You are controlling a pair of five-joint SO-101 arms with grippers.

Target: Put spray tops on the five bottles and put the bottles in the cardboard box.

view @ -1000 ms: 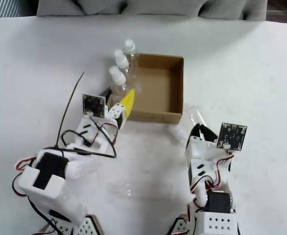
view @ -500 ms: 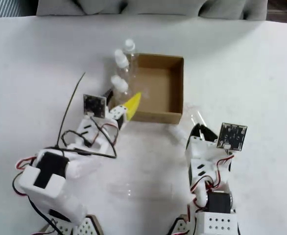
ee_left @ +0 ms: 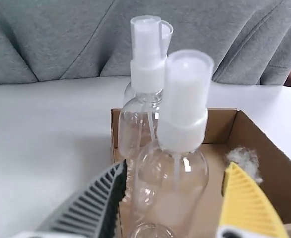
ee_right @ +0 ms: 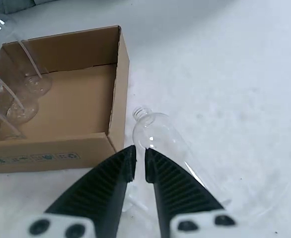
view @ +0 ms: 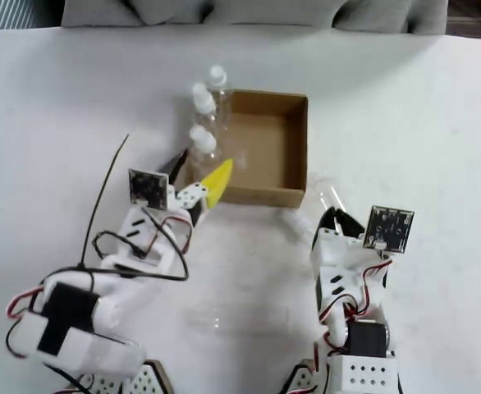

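White table (view: 437, 107); left pincer (ee_left: 175, 171) spread around capped bottle (ee_left: 185, 99), right pincer (ee_right: 140, 151) nearly closed beside capless bottle (ee_right: 158, 134).

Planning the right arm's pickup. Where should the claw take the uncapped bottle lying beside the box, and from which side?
Probably across the round body of the uncapped bottle, behind the shoulder, from above: it lies on its side on the table, bare neck near the cardboard box, leaving the neck free.

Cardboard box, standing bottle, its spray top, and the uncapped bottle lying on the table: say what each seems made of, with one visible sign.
Cardboard box: brown matte card, raw cut edges. Standing bottle: clear, glossy, probably plastic; dip tube shows through. Spray top: white, slightly frosted plastic. Lying bottle: same clear look, likely plastic.
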